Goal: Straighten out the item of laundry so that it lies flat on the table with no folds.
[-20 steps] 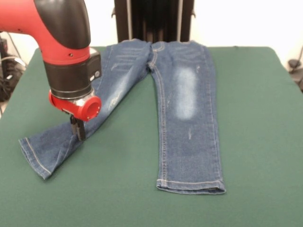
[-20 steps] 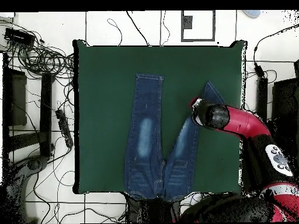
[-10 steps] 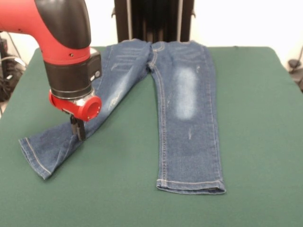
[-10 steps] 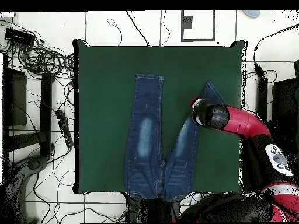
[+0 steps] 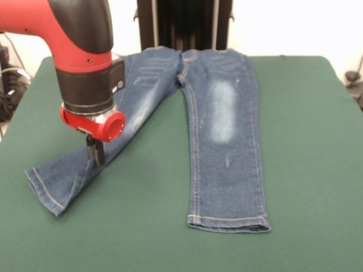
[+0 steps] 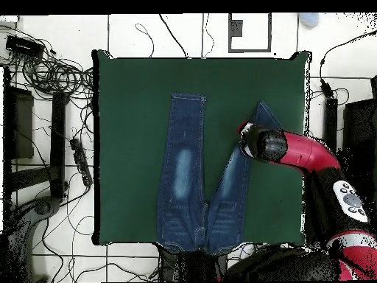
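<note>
The gripper (image 5: 96, 152) hangs under the red wrist ring of the arm (image 5: 85, 62), its dark tips down at the cloth of the jeans (image 5: 218, 130). The tips read as one narrow dark stub, and whether they pinch the denim or only press on it cannot be told. In the overhead view the arm's bulk covers the gripper entirely.

The jeans lie on the green table (image 5: 306, 141). The leg under the gripper runs out at a slant, its hem beyond and below the tool in the front view; the other leg lies straight and flat, well off to the tool's side. The waistband sits behind the arm at the table's far edge, none of it hidden by the wrist.
</note>
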